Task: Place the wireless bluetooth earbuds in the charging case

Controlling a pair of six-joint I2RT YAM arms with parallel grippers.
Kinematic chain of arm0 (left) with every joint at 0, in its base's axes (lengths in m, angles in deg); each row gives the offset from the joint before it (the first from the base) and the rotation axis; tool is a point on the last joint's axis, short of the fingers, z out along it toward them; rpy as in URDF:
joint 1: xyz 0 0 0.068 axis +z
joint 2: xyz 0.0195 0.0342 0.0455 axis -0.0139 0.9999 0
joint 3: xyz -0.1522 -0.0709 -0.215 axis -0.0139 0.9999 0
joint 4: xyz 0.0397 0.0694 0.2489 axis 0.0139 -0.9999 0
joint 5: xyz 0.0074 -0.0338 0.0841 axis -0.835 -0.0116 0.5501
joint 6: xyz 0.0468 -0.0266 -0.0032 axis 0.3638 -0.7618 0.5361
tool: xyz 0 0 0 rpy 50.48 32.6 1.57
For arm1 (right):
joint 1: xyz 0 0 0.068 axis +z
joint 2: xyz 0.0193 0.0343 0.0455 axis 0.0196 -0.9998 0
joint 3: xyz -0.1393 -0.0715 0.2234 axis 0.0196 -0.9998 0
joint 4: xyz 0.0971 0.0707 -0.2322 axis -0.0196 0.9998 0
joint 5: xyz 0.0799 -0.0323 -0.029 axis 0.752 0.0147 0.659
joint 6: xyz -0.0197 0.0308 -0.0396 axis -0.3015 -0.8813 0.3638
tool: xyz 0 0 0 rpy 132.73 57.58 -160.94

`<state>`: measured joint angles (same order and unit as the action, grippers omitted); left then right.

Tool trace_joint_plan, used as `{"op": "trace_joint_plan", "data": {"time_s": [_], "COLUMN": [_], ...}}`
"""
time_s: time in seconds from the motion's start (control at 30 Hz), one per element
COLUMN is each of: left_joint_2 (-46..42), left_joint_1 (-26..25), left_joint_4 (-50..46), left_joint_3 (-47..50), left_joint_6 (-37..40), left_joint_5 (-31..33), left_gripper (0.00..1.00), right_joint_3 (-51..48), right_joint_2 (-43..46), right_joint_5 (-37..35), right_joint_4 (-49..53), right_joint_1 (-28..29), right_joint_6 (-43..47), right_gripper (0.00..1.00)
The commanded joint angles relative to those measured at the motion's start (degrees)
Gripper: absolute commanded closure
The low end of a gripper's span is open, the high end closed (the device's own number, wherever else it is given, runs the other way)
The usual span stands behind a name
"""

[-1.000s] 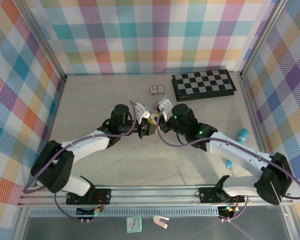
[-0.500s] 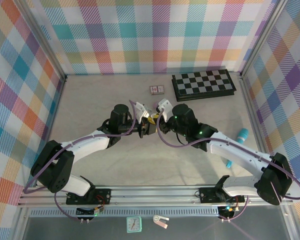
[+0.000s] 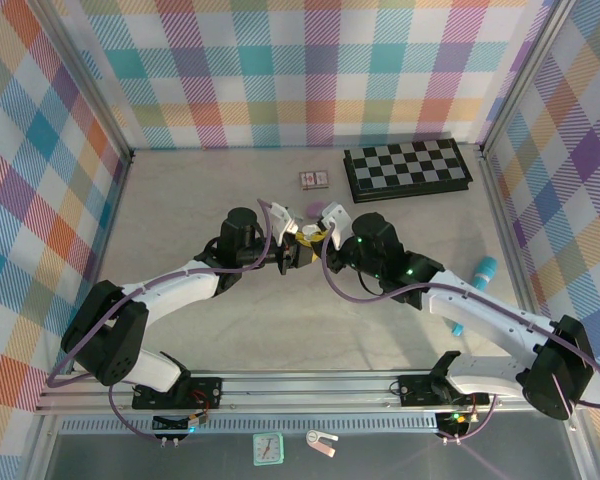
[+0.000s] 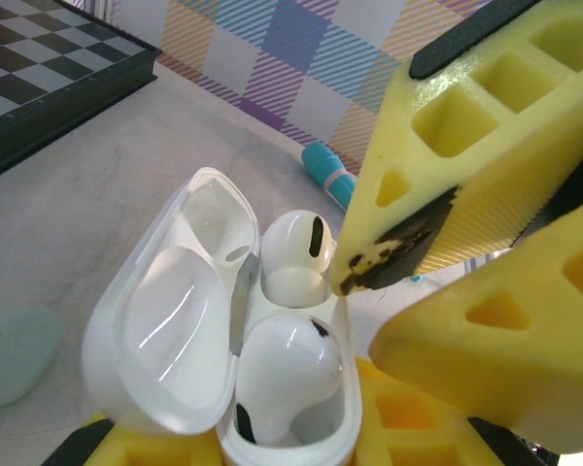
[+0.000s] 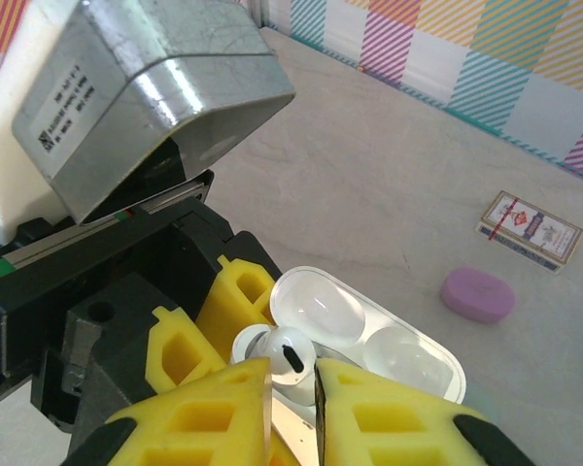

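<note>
My left gripper [image 4: 272,449] is shut on the white charging case [image 4: 348,388], whose lid [image 4: 155,340] stands open to the left. One white earbud [image 4: 287,374] lies in the case's near socket. A second white earbud [image 5: 290,357] is at the fingertips of my right gripper [image 5: 291,408], which is part open, its stem down in the far socket [image 4: 293,282]. From the left wrist, the right gripper's yellow fingers [image 4: 486,126] crowd in from the right. From above, both grippers meet at mid-table [image 3: 305,245].
A folded chessboard [image 3: 406,168] and a small card box [image 3: 313,179] lie at the back. A purple pebble-shaped case [image 5: 477,294] sits just behind the grippers, and a pale green one [image 4: 15,354] lies beside them. A teal stick [image 3: 485,268] lies at the right.
My right arm has shifted a little to the right and its wrist has turned, uncovering the purple case behind it. The left arm has stayed still with the case.
</note>
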<state>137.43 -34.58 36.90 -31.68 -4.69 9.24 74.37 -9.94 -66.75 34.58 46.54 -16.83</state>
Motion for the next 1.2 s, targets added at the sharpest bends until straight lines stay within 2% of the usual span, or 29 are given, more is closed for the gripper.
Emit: {"op": "trace_joint_plan", "data": {"time_s": [0.0, 0.2, 0.4, 0.63, 0.77, 0.87, 1.03, 1.17], "left_joint_2": [-0.59, -1.91, -4.44, -6.49, -6.66, -6.38, -6.84, -8.20], "left_joint_1": [-0.34, -0.41, -0.36, -0.41, -0.41, -0.48, -0.67, -0.72], "left_joint_4": [2.16, 1.02, 2.32, 3.80, 9.45, 9.88, 7.16, 4.50], "left_joint_3": [-1.91, -0.54, 3.13, 6.34, 9.39, 9.80, 9.82, 9.73], "left_joint_6": [-0.07, 4.69, 15.07, 26.50, 31.74, 35.35, 41.53, 43.68], "left_joint_5": [0.12, 1.66, 4.14, 8.67, 12.12, 13.62, 14.06, 15.21], "left_gripper": [0.94, 0.94, 0.93, 0.93, 0.94, 0.94, 0.94, 0.94], "right_joint_3": [0.17, -0.68, -1.71, -0.72, 3.96, 7.31, 14.26, 20.32], "right_joint_2": [0.96, 4.98, 9.47, 10.85, 7.58, 3.93, -2.87, -9.23], "right_joint_5": [2.36, -0.37, 1.06, 2.97, 2.12, 1.34, 2.47, 5.69], "right_joint_4": [0.95, 0.01, -2.33, -1.57, 5.71, 10.71, 17.88, 23.97], "right_joint_1": [0.32, 0.33, -1.00, -6.59, -8.51, -9.32, -9.34, -9.37], "right_joint_6": [0.99, -0.01, -4.49, -15.48, -19.76, -21.94, -22.57, -22.06], "right_gripper": [0.79, 0.71, 0.47, 0.26, 0.19, 0.15, 0.12, 0.11]}}
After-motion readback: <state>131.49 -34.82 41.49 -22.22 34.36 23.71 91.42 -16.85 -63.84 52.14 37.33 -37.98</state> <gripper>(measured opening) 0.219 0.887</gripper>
